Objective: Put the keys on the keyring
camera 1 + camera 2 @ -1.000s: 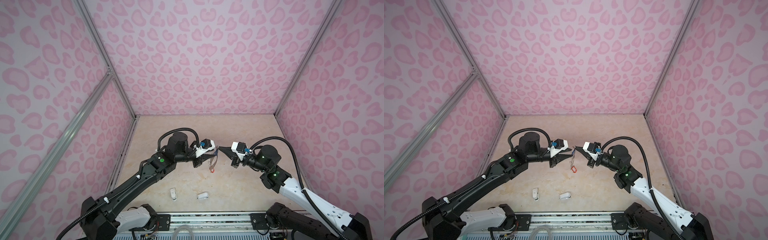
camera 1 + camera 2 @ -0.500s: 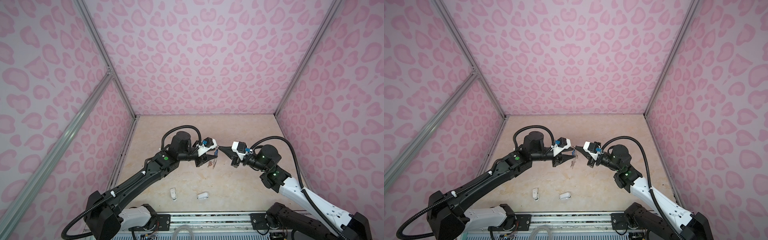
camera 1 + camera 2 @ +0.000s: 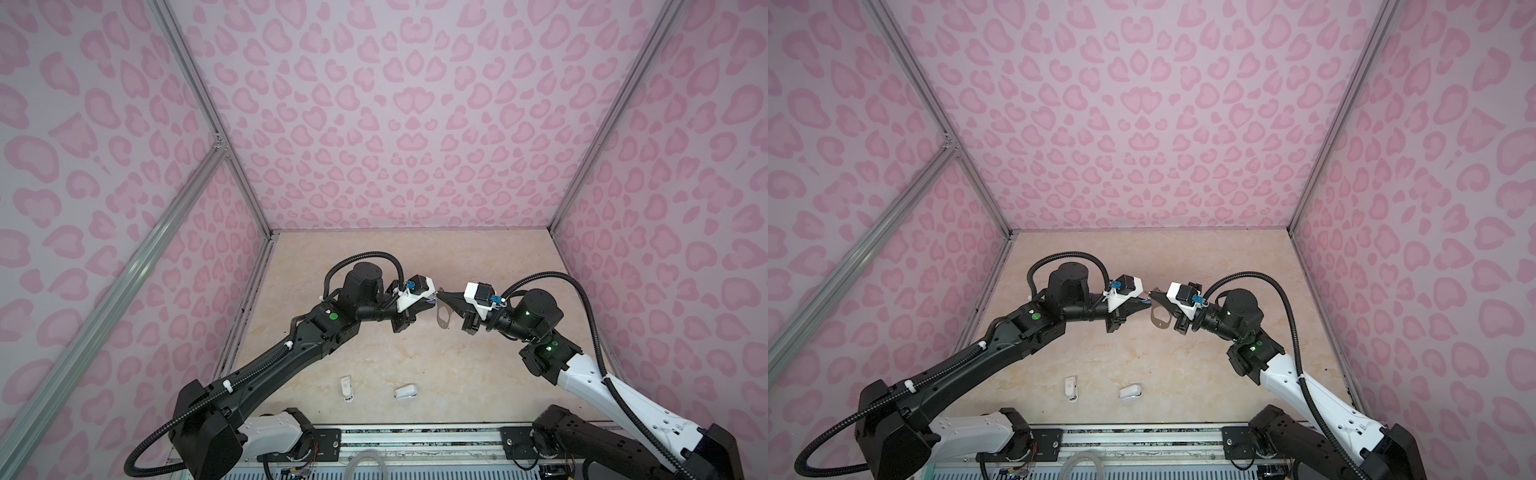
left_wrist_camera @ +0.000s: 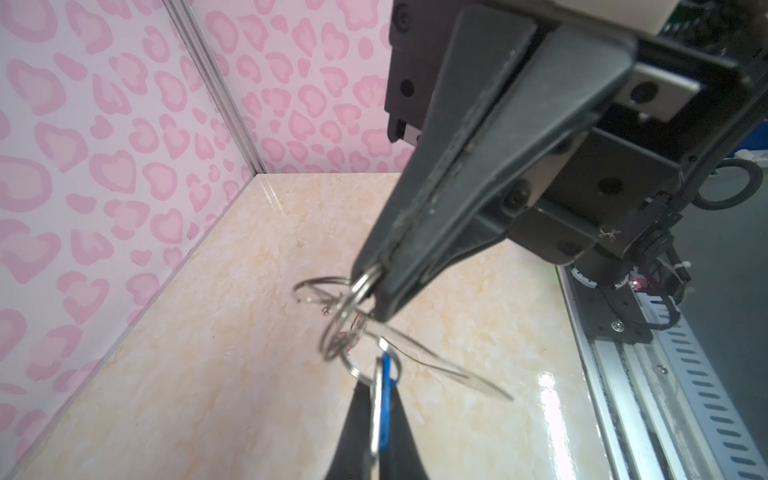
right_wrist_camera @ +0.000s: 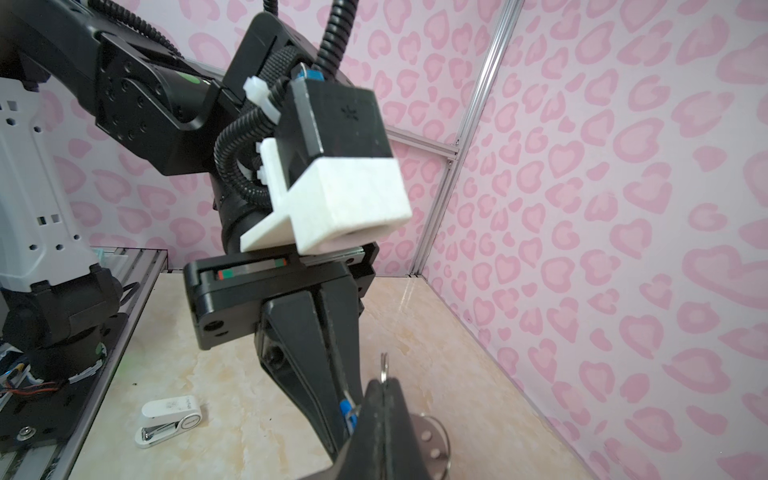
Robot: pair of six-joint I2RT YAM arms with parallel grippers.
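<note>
Above the middle of the floor my two grippers meet tip to tip in both top views. My right gripper is shut on a wire ring of the keyring. Its grey plate hangs below the tips and shows its small holes in the right wrist view. My left gripper is shut on the blue-tagged key, which sits against another wire ring. A reddish bit shows among the rings. The orange-red tag cannot be made out clearly.
Two small white plastic objects lie on the beige floor near the front rail. Pink patterned walls close in the back and both sides.
My left gripper has moved right towards the right gripper and has shut on the blue-tagged key. The red tag that hung below no longer shows from above. The right arm has stayed still.
</note>
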